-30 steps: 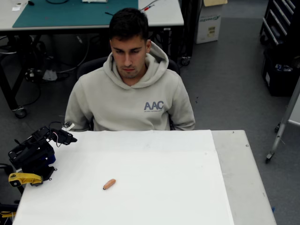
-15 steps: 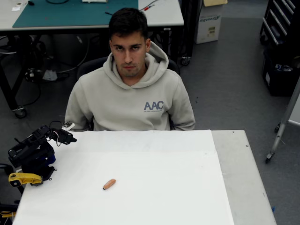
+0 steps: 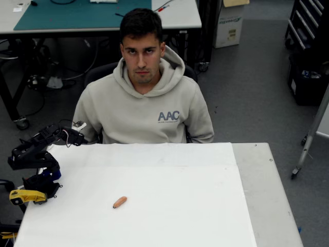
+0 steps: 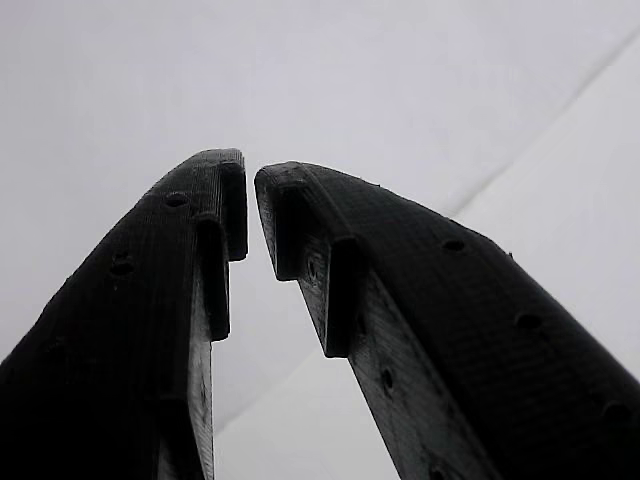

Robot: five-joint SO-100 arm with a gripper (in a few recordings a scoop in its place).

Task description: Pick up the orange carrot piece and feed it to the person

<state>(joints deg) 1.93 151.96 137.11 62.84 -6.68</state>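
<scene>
On the white sheet covering the grey table (image 3: 257, 170), the small orange carrot piece (image 3: 120, 202), a short rounded stub, lies flat and alone in the overhead view, left of the sheet's middle and nearer the picture's bottom edge, its long axis tilted so the right end points slightly up; nothing touches it.

At the table's left edge in the same view stands the black five-joint arm (image 3: 32, 154) on a blue and yellow base (image 3: 26, 194); its black two-finger gripper (image 3: 77, 137) reaches to the sheet's top left corner, near the person's sleeve, well apart from the carrot piece, which lies below and to the right of it.

From the wrist view the gripper (image 4: 250, 215) shows two dark, ribbed plastic fingers (image 4: 400, 300) leaning toward each other; their tips stand almost together with only a thin slit of pale background between them, widening toward the base; nothing is held between them, and the pale sheet with a faint fold line lies behind.

Behind the table's far edge sits the person (image 3: 144, 98), dark-haired, in a light beige-grey hoodie with "AAC" on the chest, facing the camera; further back stands a workbench with a green cutting mat (image 3: 77, 14).
</scene>
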